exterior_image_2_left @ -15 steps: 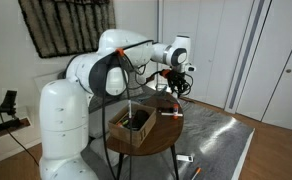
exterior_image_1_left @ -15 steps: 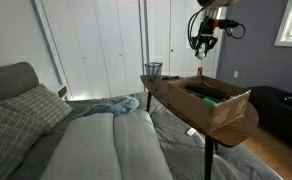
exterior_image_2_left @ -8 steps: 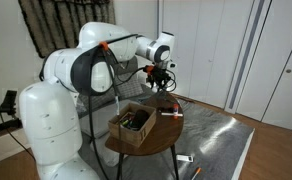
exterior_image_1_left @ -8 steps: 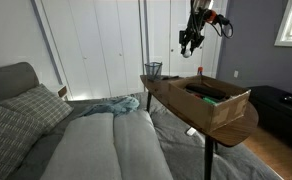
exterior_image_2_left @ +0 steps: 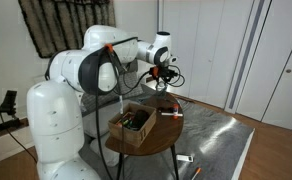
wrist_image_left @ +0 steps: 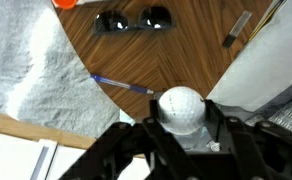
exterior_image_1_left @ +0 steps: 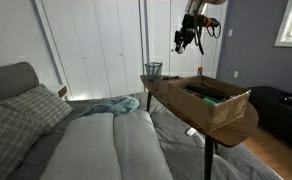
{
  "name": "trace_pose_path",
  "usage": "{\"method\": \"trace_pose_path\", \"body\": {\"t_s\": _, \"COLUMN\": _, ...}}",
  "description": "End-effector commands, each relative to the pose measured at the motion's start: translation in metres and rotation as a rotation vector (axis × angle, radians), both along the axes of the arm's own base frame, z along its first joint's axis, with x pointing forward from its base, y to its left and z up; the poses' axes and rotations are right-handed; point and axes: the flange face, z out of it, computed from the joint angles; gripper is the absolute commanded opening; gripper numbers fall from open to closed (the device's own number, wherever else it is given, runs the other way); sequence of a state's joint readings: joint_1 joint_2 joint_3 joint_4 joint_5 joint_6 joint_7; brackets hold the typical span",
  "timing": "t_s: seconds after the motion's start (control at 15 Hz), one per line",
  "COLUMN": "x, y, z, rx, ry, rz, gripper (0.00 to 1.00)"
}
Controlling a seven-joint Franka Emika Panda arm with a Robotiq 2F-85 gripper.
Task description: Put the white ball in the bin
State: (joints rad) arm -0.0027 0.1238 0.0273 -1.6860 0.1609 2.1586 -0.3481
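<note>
One risk dominates: the jaws of the gripper (exterior_image_1_left: 183, 41) clamp the white ball (wrist_image_left: 179, 106) high above the table (wrist_image_left: 136, 55), apparently not yet over the bin (exterior_image_1_left: 153, 70). An early release would likely bounce the ball off the small rim or the table.

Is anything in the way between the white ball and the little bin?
Nothing that I can see. The tool holds the ball high in the air. The bin stands open at the table's edge, lower down. The cardboard box stays low on the table.

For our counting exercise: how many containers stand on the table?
2: the mesh bin at the table's far edge, the cardboard box nearer the camera. None seems hidden.
</note>
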Motion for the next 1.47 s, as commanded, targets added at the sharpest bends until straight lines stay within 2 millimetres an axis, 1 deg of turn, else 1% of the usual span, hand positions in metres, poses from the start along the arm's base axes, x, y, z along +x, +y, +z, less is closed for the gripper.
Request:
{"method": "trace_pose_path", "body": {"t_s": 0.0, "x": 0.051, "y": 0.011, "z": 0.015, "rx": 0.003, "ry": -0.080, "rz": 0.084, "gripper": 0.22}}
{"method": "trace_pose_path", "body": {"t_s": 0.13, "x": 0.071, "y": 0.030, "z": 0.015, "rx": -0.004, "ry": -0.099, "rz": 0.116, "gripper": 0.22}}
{"method": "trace_pose_path", "body": {"t_s": 0.27, "x": 0.090, "y": 0.039, "z": 0.009, "rx": -0.002, "ry": -0.103, "rz": 0.130, "gripper": 0.22}}
{"method": "trace_pose_path", "body": {"t_s": 0.4, "x": 0.108, "y": 0.052, "z": -0.006, "rx": 0.014, "ry": -0.090, "rz": 0.138, "gripper": 0.22}}
{"method": "trace_pose_path", "body": {"t_s": 0.6, "x": 0.129, "y": 0.067, "z": -0.030, "rx": 0.023, "ry": -0.061, "rz": 0.142, "gripper": 0.22}}
{"method": "trace_pose_path", "body": {"t_s": 0.87, "x": 0.147, "y": 0.078, "z": -0.047, "rx": 0.026, "ry": -0.042, "rz": 0.158, "gripper": 0.22}}
{"method": "trace_pose_path", "body": {"t_s": 1.13, "x": 0.156, "y": 0.081, "z": -0.055, "rx": 0.037, "ry": -0.019, "rz": 0.171, "gripper": 0.22}}
{"method": "trace_pose_path", "body": {"t_s": 1.2, "x": 0.157, "y": 0.083, "z": -0.057, "rx": 0.041, "ry": -0.009, "rz": 0.172, "gripper": 0.36}}
{"method": "trace_pose_path", "body": {"t_s": 1.27, "x": 0.158, "y": 0.085, "z": -0.057, "rx": 0.039, "ry": -0.003, "rz": 0.178, "gripper": 0.72}}
{"method": "trace_pose_path", "body": {"t_s": 1.33, "x": 0.159, "y": 0.083, "z": -0.059, "rx": 0.040, "ry": 0.001, "rz": 0.176, "gripper": 0.73}}
{"method": "trace_pose_path", "body": {"t_s": 1.4, "x": 0.158, "y": 0.083, "z": -0.058, "rx": 0.041, "ry": 0.003, "rz": 0.175, "gripper": 0.78}}
